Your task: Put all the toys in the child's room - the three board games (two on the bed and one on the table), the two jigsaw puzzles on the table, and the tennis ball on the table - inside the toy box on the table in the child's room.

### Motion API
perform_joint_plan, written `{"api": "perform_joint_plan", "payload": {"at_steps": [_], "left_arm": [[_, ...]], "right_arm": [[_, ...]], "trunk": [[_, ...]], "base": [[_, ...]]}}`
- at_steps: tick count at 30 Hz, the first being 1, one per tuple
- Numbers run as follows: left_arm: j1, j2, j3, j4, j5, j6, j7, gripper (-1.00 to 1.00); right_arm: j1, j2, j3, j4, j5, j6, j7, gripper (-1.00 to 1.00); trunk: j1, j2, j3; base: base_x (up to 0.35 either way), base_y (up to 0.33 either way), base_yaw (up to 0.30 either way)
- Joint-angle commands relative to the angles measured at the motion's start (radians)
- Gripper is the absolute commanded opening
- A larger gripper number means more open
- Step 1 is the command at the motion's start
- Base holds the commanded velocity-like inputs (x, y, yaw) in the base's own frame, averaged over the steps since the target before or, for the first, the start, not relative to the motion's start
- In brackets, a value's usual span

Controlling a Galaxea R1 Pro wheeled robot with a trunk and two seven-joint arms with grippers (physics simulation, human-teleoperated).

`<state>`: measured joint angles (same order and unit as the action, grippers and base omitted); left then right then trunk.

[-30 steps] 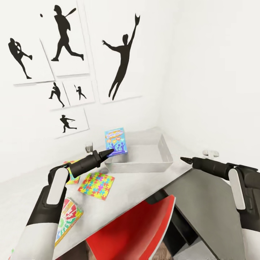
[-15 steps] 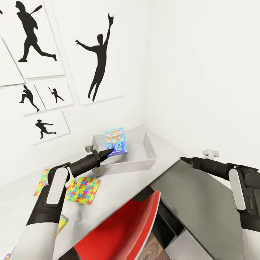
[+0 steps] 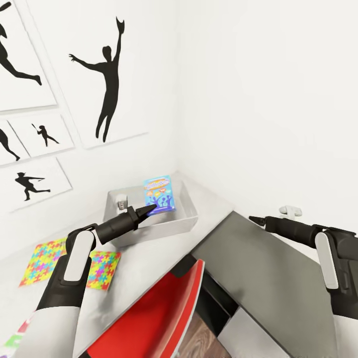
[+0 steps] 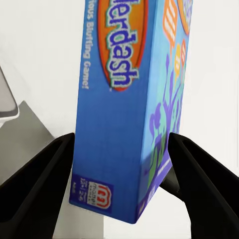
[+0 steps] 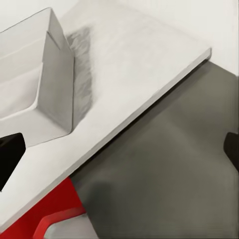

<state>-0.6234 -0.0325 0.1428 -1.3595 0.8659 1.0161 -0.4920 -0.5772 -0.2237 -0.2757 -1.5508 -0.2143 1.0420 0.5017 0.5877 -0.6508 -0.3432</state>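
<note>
My left gripper (image 3: pixel 149 211) is shut on the lower edge of the small blue board game (image 3: pixel 159 194). It holds the game upright above the light-grey toy box (image 3: pixel 149 224) at the table's (image 3: pixel 149 258) far corner. In the left wrist view, both black fingers (image 4: pixel 45 169) press the blue board game (image 4: pixel 124 99) from either side. Two jigsaw puzzles (image 3: pixel 42 258) (image 3: pixel 102 268) lie flat on the table beside my left arm. My right gripper (image 3: pixel 252 219) hovers open and empty over the dark-grey side cabinet (image 3: pixel 258 268). The right wrist view takes in the toy box (image 5: pixel 50 84) and the table edge (image 5: pixel 144 109).
A red chair (image 3: pixel 154 318) is tucked under the table right below my arms. White walls with black athlete posters (image 3: pixel 107 79) close in the corner behind the toy box. A colourful box corner (image 3: pixel 12 340) peeks in at the lower left.
The whole view has swung right, so posters, puzzles and toy box slid left in the picture. My left gripper still holds the blue game, which now sits over the toy box's right part.
</note>
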Motion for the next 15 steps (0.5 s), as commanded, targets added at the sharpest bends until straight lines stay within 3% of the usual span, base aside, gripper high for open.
{"api": "perform_joint_plan", "payload": {"at_steps": [1,8,15], "left_arm": [[-0.001,-0.001,0.003,0.0,-0.005,0.005,-0.007,-1.0],[-0.001,-0.001,0.003,0.0,-0.005,0.005,-0.006,-1.0],[-0.001,0.0,0.003,0.0,-0.006,0.005,-0.005,-1.0]], "right_arm": [[-0.001,0.0,-0.002,0.0,0.001,0.005,0.004,1.0],[-0.001,0.001,-0.005,-0.001,0.001,0.005,0.004,1.0],[-0.001,0.001,-0.006,-0.001,0.001,0.005,0.004,1.0]], "trunk": [[0.0,-0.001,-0.001],[0.0,-0.001,-0.001],[0.0,-0.001,-0.001]], "base": [[0.0,0.0,-0.093],[0.0,0.0,-0.068],[0.0,0.0,-0.188]]}}
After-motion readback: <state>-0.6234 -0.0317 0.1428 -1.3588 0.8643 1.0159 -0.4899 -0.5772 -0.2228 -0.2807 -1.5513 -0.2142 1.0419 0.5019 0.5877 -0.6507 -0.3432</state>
